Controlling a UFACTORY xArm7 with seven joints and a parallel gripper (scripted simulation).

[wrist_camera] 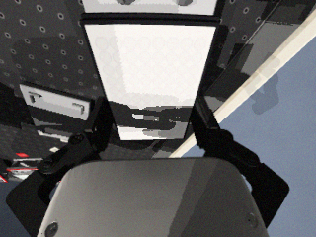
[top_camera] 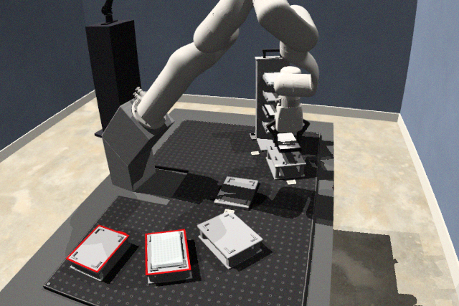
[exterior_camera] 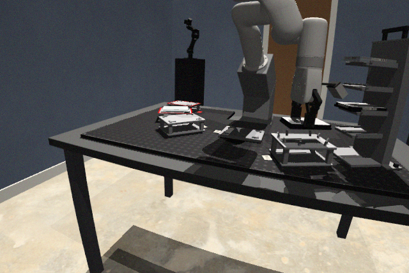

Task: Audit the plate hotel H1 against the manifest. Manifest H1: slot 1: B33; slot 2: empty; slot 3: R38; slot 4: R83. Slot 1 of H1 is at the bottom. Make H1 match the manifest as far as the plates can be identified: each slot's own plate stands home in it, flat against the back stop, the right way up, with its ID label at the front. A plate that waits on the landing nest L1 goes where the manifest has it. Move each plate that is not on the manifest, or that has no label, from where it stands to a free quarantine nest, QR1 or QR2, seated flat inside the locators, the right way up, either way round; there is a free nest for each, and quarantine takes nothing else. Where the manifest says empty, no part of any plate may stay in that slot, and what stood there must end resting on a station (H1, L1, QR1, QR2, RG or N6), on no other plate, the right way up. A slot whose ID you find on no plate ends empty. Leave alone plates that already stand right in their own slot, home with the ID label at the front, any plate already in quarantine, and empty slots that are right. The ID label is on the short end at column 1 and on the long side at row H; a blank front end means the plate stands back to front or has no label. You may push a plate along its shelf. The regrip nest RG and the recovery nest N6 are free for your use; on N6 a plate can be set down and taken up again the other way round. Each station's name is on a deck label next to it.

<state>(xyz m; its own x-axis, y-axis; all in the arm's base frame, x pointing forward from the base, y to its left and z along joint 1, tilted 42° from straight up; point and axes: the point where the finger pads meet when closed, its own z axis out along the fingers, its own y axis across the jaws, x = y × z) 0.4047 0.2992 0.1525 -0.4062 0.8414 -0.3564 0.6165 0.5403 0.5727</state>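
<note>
The gripper (wrist_camera: 150, 129) stands spread wide, clamped on a flat white plate (wrist_camera: 150, 64) across its two long sides. In the top view the plate (top_camera: 288, 138) hangs right of centre, just in front of the tall rack (top_camera: 259, 73) and above a raised stand (top_camera: 285, 169). It looks light, stiff and smooth-sided, so it could slip or tilt; holding it mid-length on the long sides seems soundest.

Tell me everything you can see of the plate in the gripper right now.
The plate is a flat rectangle with a pale, whitish top and a dark rim, plastic by its look. The gripper is shut on it across its long sides about midway along, fingers pressing each side. It hangs level and upright in front of the plate hotel, just above the raised nest. No label is readable.
</note>
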